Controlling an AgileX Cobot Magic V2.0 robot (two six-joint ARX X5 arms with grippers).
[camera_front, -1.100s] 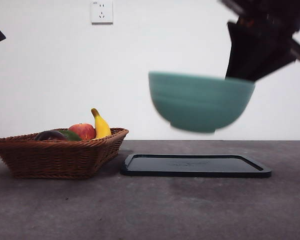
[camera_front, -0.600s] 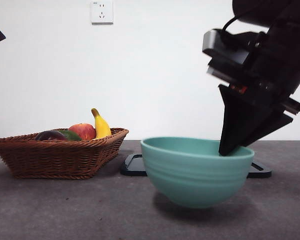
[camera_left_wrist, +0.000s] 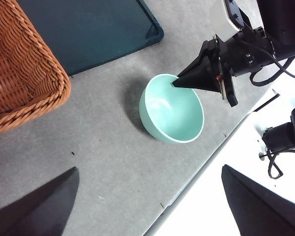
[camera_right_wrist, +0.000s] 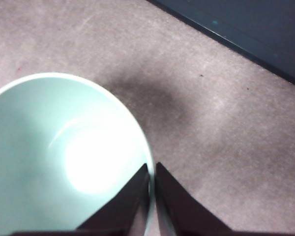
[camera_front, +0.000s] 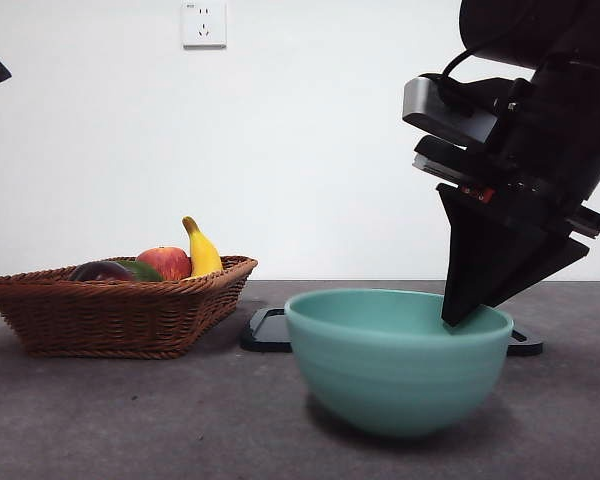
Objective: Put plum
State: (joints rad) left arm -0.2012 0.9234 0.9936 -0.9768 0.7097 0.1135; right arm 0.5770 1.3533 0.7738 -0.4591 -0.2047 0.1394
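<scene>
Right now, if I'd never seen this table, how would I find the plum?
Look for the brown woven basket at the table's side, away from the green bowl. Fruit pokes above its rim: a yellow banana, a red apple, something green. The plum sits at the end of that row, beside the green one: smooth, round, nearly black.
</scene>
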